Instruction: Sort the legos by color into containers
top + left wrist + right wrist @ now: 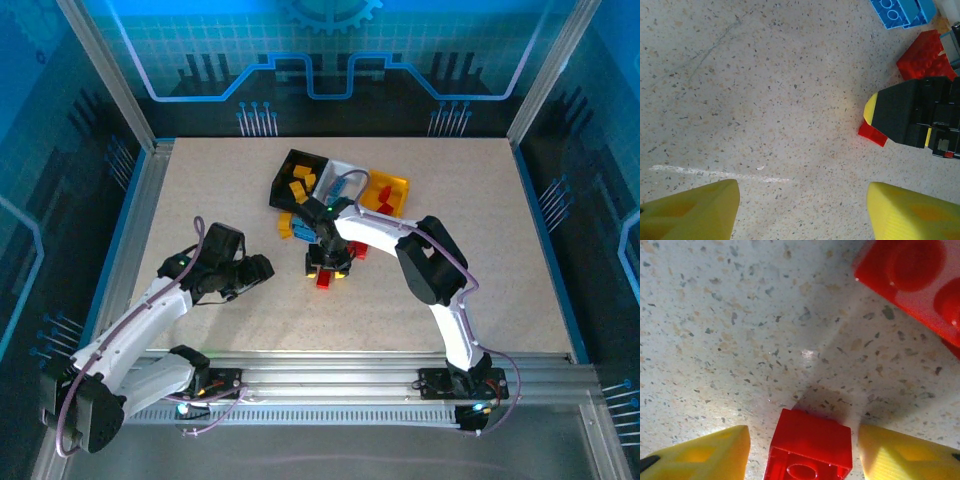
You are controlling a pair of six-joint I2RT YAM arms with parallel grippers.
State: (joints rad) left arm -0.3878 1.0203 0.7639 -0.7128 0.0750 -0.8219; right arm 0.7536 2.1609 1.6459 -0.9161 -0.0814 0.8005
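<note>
**Ann:** Right hand [804,447] is low over the counter [715,315], and a red brick [810,452] sits square between its yellow fingers [705,455]

**Ben:** Clamped on it?

**Ann:** Doesn't look like it. There's a sliver of counter on the one side of the brick and a thin shadowed gap on the other, so that hand is spread around it, not gripping

**Ben:** And that other splash of red?

**Ann:** A second red brick [912,277], studs up, ahead of the right hand and off to its right. It's near, but clear of the fingers

**Ben:** Over to the left hand [802,212]

**Ann:** Spread wide, with bare speckled counter between its two fingers. The right hand is ahead of it and to its right, and a blue brick [900,12] lies further ahead on that same side

**Ben:** Where are the bins?

**Ann:** From above, all three are bunched just beyond the right hand: black bin [282,178] on its left, white bin [345,167] in the middle, yellow bin [398,183] on its right

**Ben:** Anything in them?

**Ann:** Yellow bricks [298,186] in the black bin. The yellow bin shows something red, and I can't make out the white one's contents. More loose bricks lie between the bins and the right hand
</note>
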